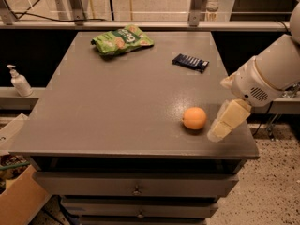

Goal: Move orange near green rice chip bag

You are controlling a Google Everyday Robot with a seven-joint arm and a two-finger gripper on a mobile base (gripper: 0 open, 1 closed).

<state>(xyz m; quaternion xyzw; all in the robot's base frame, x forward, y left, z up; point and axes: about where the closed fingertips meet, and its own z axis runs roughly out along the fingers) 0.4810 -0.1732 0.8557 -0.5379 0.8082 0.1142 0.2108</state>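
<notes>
The orange (194, 118) is a small round fruit on the grey table (117, 102), near its front right corner. The green rice chip bag (122, 40) lies flat at the table's far left, well away from the orange. My gripper (219, 131) hangs from the white arm at the right, its cream-coloured tip low over the table just right of the orange, with a small gap between them.
A dark-blue candy bar wrapper (190, 62) lies at the far right of the table. A white pump bottle (19, 81) stands on a ledge to the left. A cardboard box (18, 196) sits on the floor at lower left. Drawers are below the tabletop.
</notes>
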